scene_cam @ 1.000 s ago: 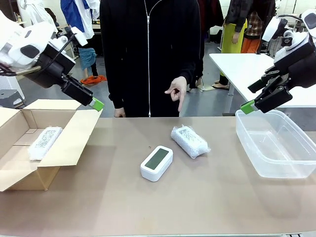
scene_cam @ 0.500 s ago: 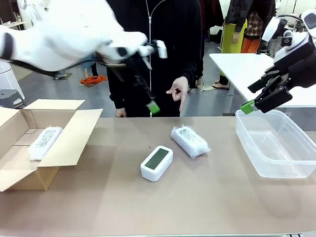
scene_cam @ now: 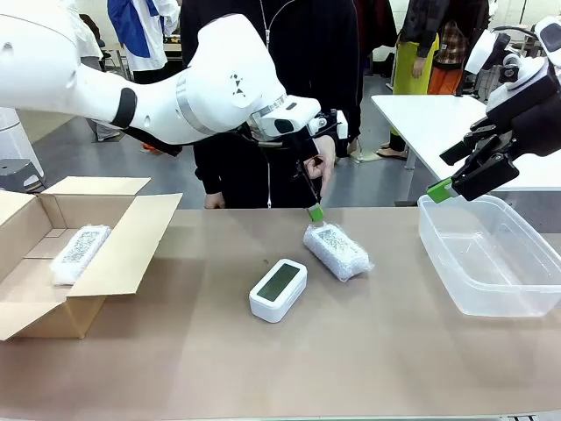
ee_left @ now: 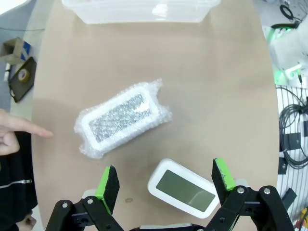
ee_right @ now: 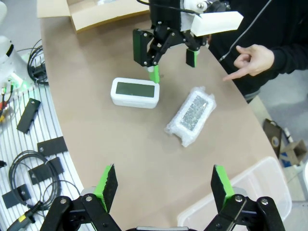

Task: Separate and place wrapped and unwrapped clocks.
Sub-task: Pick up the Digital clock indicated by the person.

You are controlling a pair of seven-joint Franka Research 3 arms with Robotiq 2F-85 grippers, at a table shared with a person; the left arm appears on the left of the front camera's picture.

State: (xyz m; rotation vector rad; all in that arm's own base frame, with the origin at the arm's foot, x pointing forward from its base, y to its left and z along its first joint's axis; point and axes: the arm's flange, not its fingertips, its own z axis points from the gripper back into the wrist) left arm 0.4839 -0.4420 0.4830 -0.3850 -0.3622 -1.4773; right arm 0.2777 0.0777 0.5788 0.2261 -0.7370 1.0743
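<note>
- Across the counter (scene_cam: 263, 368), the left end effector (scene_cam: 314, 206) has swung away from the cardboard box (scene_cam: 131, 246) at the left edge, where one wrapped clock (scene_cam: 79, 253) lies.
- Clear tub (scene_cam: 491, 263), right edge: empty, with the right end effector (scene_cam: 447, 189) wide open above it, unmoved.
- Second wrapped clock (scene_cam: 337, 250), near the far edge: the left jaws hover wide, still high above the table, probably the next pick.
- Unwrapped clock (scene_cam: 279, 289): mid-counter, untouched.

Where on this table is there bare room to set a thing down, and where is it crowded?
Bare: the near strip of the table, and the patch between the cardboard box and the bare clock. Crowded: the middle, where the clock and a wrapped bundle lie close, with the left pincer over them and a person's pointing hand behind.
</note>
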